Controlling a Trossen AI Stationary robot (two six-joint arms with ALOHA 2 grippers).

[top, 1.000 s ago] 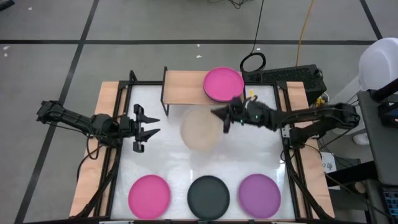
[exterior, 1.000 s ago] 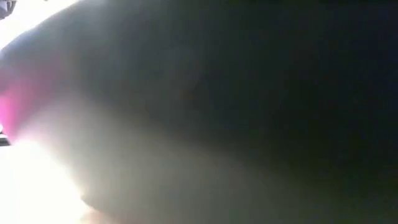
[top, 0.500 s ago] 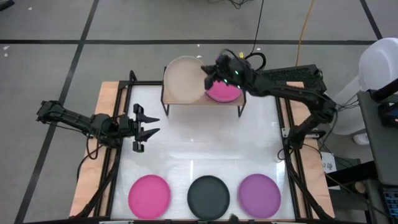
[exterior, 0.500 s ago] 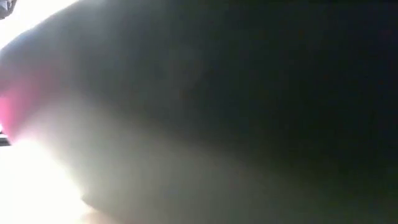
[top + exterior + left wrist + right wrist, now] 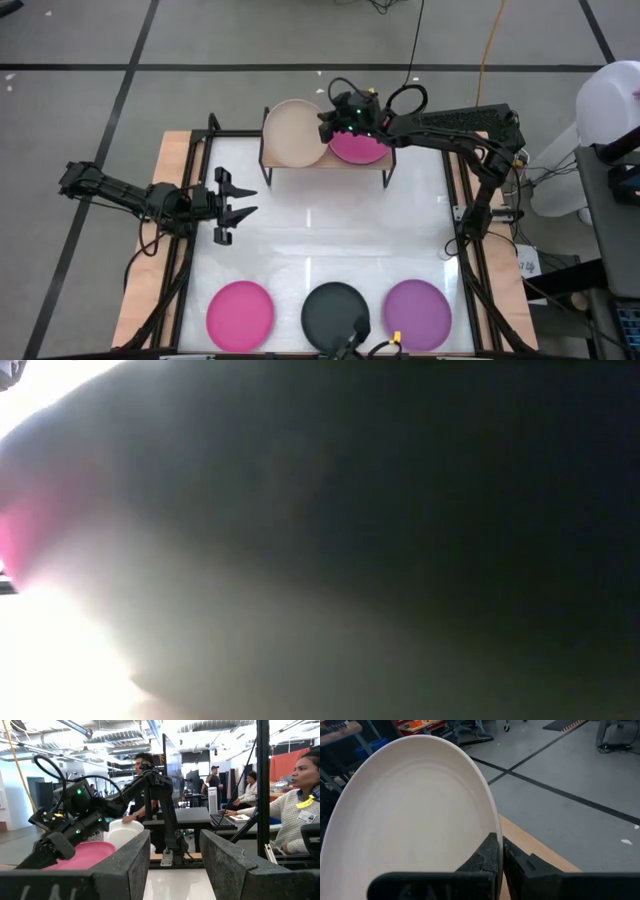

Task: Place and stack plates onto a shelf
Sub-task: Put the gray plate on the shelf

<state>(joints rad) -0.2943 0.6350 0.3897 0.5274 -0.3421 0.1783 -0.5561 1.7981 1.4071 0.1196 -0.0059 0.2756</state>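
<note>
Now lower over the left end of the small light-wood shelf (image 5: pixel 322 158), compared with half a second ago: round matte beige plate (image 5: pixel 291 134), rim clenched by the right gripper (image 5: pixel 327 125) beside the magenta plate (image 5: pixel 357 147) at the shelf's right end. Unmoved at the table's (image 5: pixel 300 250) left edge: left gripper (image 5: pixel 238 203), fingers spread and empty.

Grey floor (image 5: pixel 100 40) with black tape lines (image 5: pixel 130 60), bright ceiling ducts (image 5: pixel 100 735), desks (image 5: pixel 190 815), people seated at a keyboard (image 5: pixel 227 820).
</note>
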